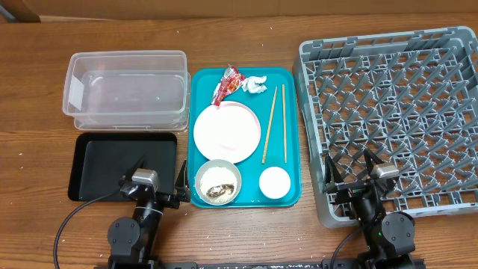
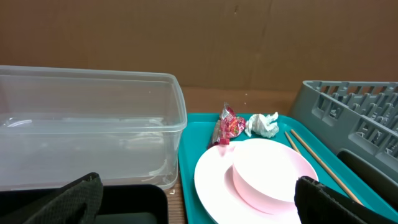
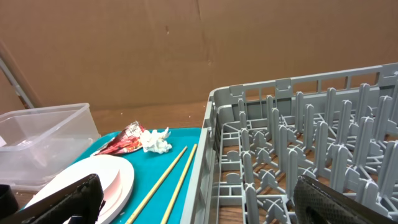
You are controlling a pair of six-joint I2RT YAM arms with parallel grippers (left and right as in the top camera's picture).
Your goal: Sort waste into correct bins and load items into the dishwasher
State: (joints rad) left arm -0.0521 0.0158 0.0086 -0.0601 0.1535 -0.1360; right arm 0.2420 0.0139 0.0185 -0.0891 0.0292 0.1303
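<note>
On the teal tray (image 1: 287, 190) lie a red wrapper (image 1: 226, 84), a white tissue (image 1: 254, 85), a pink plate (image 1: 226, 132), two chopsticks (image 1: 275, 123), a white bowl (image 1: 217, 181) holding food scraps (image 1: 218, 191), and a small white cup (image 1: 274, 182). The clear tub (image 1: 125, 90) and black tray (image 1: 119, 166) are on the left, the grey dish rack (image 1: 394, 116) on the right. My left gripper (image 1: 160, 183) is open and empty at the black tray's near right corner. My right gripper (image 1: 357, 173) is open and empty over the rack's near left corner.
The wooden table runs past all trays. In the left wrist view the plate (image 2: 249, 180), wrapper (image 2: 227, 126) and tissue (image 2: 263, 125) lie ahead. In the right wrist view the chopsticks (image 3: 168, 177) lie beside the rack wall (image 3: 208, 155). A cardboard wall stands behind.
</note>
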